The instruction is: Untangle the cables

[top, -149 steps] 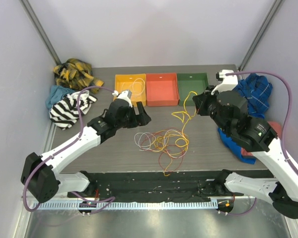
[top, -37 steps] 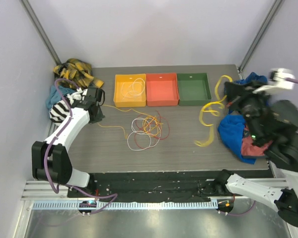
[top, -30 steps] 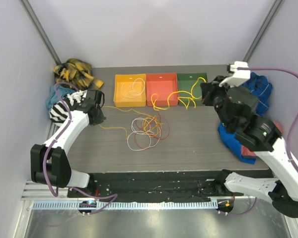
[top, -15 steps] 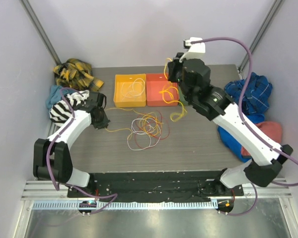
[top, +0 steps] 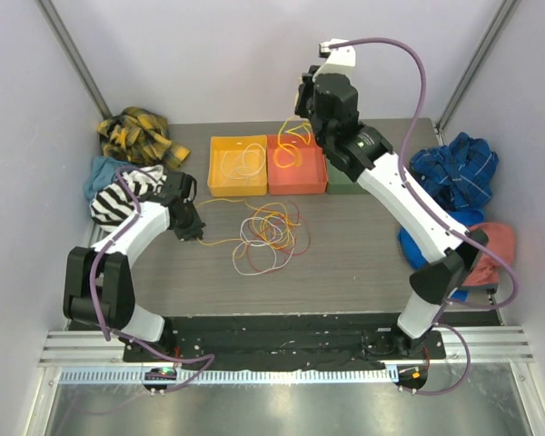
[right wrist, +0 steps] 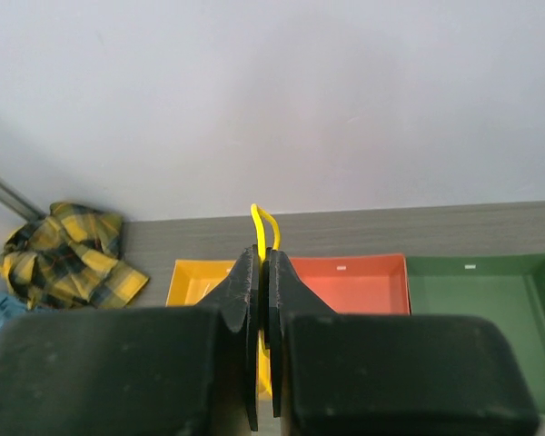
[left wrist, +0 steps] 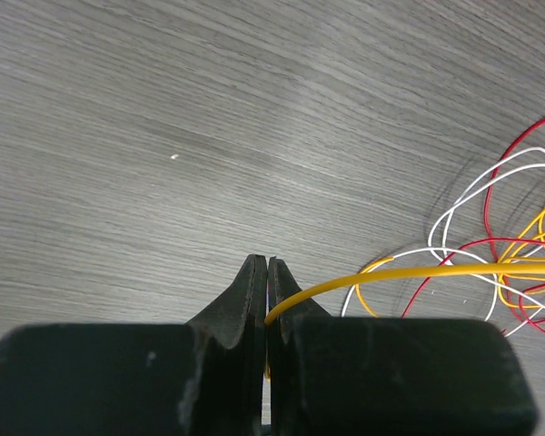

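The left gripper (left wrist: 267,265) has its jaws pinched together on a yellow-orange cable (left wrist: 409,271), which runs from the fingertips to the tangle of cables (top: 268,238). That tangle, loops of white, red and yellow-orange, lies on the table (top: 363,245) just on the near side of the red tray (top: 313,177), a little to its left. The right gripper (right wrist: 263,259) is clamped on a yellow cable (right wrist: 254,218) high above the red tray, with the cable's loops hanging over it. A white cable (top: 247,163) lies in the yellow tray (top: 220,182), which sits against the red tray's left side.
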Motion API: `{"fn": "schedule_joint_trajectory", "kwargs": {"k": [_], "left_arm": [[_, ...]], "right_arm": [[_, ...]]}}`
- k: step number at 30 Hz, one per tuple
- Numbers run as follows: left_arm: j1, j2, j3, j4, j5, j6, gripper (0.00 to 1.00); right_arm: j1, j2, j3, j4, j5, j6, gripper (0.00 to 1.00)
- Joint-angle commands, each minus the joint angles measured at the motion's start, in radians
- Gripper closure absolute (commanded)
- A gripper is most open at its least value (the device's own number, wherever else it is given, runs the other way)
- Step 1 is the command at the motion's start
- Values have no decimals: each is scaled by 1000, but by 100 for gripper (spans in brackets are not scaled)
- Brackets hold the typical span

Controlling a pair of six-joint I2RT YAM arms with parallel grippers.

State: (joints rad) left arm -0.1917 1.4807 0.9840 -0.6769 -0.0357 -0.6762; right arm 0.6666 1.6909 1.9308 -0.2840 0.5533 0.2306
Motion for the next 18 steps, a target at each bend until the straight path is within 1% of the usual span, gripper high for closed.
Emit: {"fn": "schedule_joint_trajectory", "kwargs": {"k": [1,2,5,11,18], "left_arm": [[1,15,1,42,31,-13,100],[1,18,1,43,31,-13,100],[3,27,1,46,31,-13,100],[1,39,-7,56,60,-16,100],[1,36,-10,57,60,-13,100]], "right_arm": [[-48,93,129,59,-44,-22,99],[-56,110,158,55,-47,-17,99],[-91,159,177,51,-72,7,99],[-150,217,133,77,-105,50,99],[-170,294,123,112,-93,43,99]]}}
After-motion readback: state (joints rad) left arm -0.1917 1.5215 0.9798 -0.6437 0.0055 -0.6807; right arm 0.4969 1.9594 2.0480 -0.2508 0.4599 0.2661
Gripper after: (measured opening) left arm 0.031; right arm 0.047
